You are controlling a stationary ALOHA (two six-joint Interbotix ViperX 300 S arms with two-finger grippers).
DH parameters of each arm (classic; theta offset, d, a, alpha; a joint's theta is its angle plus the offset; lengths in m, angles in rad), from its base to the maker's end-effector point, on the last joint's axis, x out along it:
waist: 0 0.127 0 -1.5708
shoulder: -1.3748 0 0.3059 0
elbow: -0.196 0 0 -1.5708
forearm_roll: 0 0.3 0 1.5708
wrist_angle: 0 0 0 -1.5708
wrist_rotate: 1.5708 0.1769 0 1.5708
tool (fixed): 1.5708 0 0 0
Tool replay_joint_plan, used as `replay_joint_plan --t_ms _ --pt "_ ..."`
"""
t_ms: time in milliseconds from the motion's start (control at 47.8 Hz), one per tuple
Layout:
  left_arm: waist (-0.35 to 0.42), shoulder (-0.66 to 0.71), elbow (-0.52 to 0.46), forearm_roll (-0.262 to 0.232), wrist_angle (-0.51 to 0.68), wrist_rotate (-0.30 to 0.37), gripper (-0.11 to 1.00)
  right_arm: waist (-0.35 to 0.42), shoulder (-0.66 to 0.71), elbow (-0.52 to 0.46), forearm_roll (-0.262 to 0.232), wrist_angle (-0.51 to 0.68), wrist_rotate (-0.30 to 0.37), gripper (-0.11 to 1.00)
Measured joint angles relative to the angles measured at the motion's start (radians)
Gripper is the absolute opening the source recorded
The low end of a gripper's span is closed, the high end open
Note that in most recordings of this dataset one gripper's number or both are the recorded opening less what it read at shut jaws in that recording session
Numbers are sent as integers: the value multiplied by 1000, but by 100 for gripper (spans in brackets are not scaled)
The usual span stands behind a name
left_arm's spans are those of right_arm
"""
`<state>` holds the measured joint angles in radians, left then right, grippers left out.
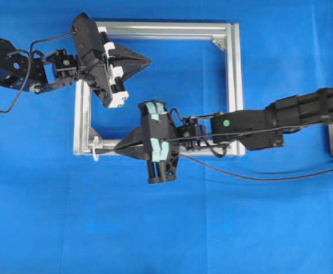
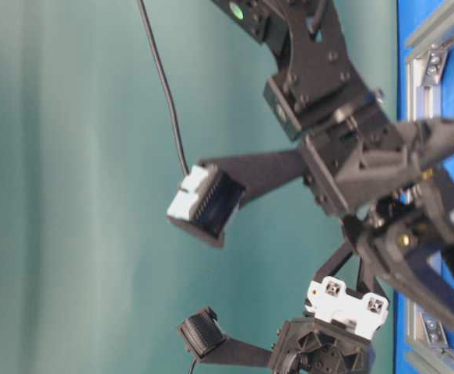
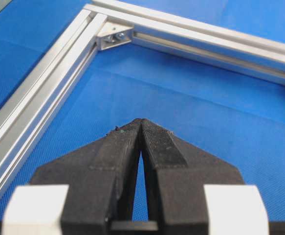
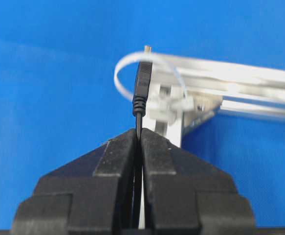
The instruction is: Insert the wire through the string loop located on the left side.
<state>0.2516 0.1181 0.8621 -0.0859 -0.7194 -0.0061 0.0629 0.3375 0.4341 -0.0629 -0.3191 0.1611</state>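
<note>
Wire (image 4: 142, 88) is pinched between the closed fingers of the right gripper (image 1: 119, 149), with its small dark plug standing out just beyond the fingertips and a silvery tip at its end. In the right wrist view the plug sits right at the string loop (image 4: 127, 66), a thin whitish band that arcs from the frame's corner fitting; the tip shows at the top edge of the band, though whether the plug has actually entered the loop I cannot tell from this angle. Seen from overhead, the loop is a tiny pale shape at the near-left corner of the silver aluminium frame (image 1: 232, 85), and the right gripper points left toward it along the frame's near rail. Behind the gripper the wire trails off to the right across the blue table cover (image 1: 166, 228) (a long thin black line curving toward the right edge).

The left gripper (image 1: 148, 60) hangs over the far-left part of the frame, well apart from the loop, its fingers pressed together with nothing between them. Its wrist view shows bare blue cloth under the fingertips and a corner bracket (image 3: 115, 36) of the frame beyond.
</note>
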Motion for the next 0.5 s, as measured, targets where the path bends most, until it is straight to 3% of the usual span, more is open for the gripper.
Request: replay_joint_plan --t_ms 502 --pt "-11 -3 2 0 0 -3 0 2 80 -115 0 43 0 0"
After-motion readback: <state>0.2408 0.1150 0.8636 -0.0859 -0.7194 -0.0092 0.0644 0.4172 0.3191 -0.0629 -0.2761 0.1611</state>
